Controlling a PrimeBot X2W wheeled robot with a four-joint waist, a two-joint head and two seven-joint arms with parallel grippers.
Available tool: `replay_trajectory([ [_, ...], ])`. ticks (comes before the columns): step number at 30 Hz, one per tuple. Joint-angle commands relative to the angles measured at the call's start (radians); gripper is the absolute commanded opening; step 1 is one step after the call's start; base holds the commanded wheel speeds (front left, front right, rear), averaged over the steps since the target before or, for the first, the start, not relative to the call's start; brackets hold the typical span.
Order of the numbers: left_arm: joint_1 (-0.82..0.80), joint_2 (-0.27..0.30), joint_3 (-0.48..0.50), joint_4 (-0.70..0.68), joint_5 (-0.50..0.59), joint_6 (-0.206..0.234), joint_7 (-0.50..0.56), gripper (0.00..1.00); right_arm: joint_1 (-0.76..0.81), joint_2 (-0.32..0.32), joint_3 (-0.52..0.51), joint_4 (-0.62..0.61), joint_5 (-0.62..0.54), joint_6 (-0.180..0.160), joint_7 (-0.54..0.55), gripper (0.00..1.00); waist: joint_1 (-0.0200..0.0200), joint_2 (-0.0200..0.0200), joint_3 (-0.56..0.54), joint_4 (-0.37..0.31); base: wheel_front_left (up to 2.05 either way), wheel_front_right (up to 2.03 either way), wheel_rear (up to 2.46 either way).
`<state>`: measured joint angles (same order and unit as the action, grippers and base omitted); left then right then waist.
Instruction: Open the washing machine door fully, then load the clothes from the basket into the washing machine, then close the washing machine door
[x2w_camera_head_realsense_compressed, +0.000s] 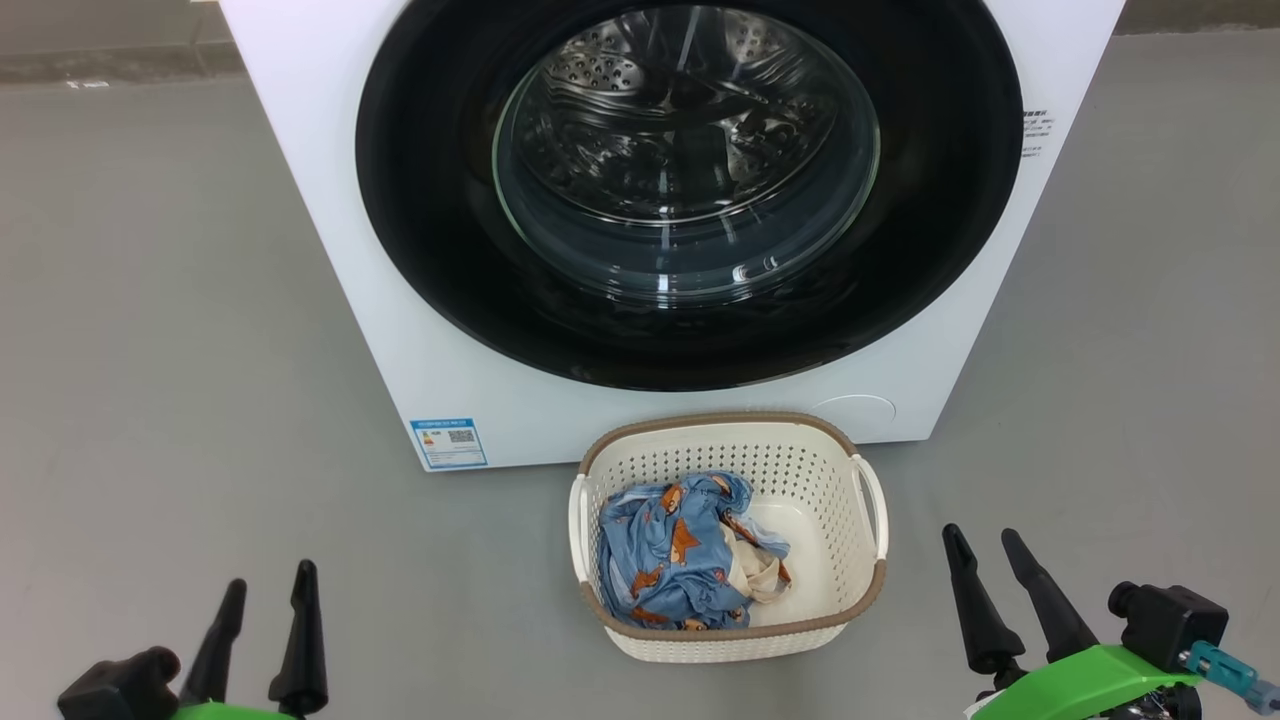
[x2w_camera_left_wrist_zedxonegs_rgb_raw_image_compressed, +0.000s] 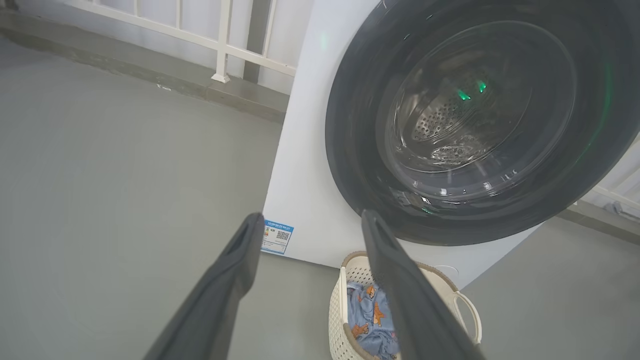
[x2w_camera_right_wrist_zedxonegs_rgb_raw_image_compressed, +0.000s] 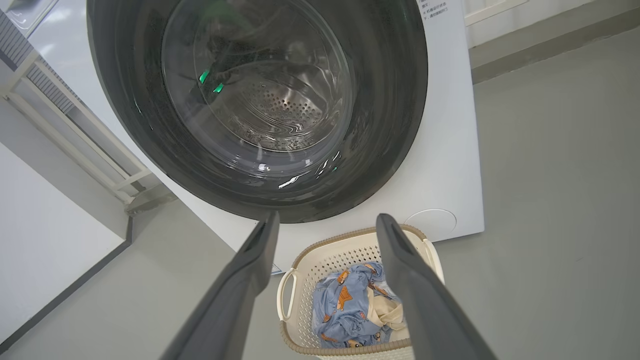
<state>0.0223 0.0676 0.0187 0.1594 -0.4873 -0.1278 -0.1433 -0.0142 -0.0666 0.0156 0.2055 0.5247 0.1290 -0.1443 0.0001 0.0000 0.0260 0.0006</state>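
Basket (x2w_camera_head_realsense_compressed: 720, 421) of clothes (x2w_camera_head_realsense_compressed: 665, 565) between left gripper (x2w_camera_head_realsense_compressed: 271, 574) and right gripper (x2w_camera_head_realsense_compressed: 980, 533), both open, empty

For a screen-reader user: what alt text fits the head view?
A white washing machine, its black-rimmed door shut, with a cream basket of blue clothes before it. Left hand and right hand, both open, sit low.

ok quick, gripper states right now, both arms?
Left gripper: open, holding nothing.
Right gripper: open, holding nothing.
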Motion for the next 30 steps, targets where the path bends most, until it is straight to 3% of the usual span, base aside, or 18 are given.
replay_trajectory([
  [1, -0.01, 0.025, 0.022, -0.036, 0.038, -0.001, -0.016, 1.0, -0.016, -0.01, 0.021, -0.029, -0.039, 0.001, -0.015, 1.0, -0.0001, 0.0, 0.0, 0.0, 0.0, 0.0, 0.0],
  [30, 0.022, 0.1, -0.045, -0.082, 0.41, 0.07, -0.101, 1.0, -0.002, -0.008, 0.032, -0.032, -0.39, 0.002, -0.1, 1.0, -0.0001, 0.0, 0.014, 0.0, 0.0, 0.0, 0.0],
])
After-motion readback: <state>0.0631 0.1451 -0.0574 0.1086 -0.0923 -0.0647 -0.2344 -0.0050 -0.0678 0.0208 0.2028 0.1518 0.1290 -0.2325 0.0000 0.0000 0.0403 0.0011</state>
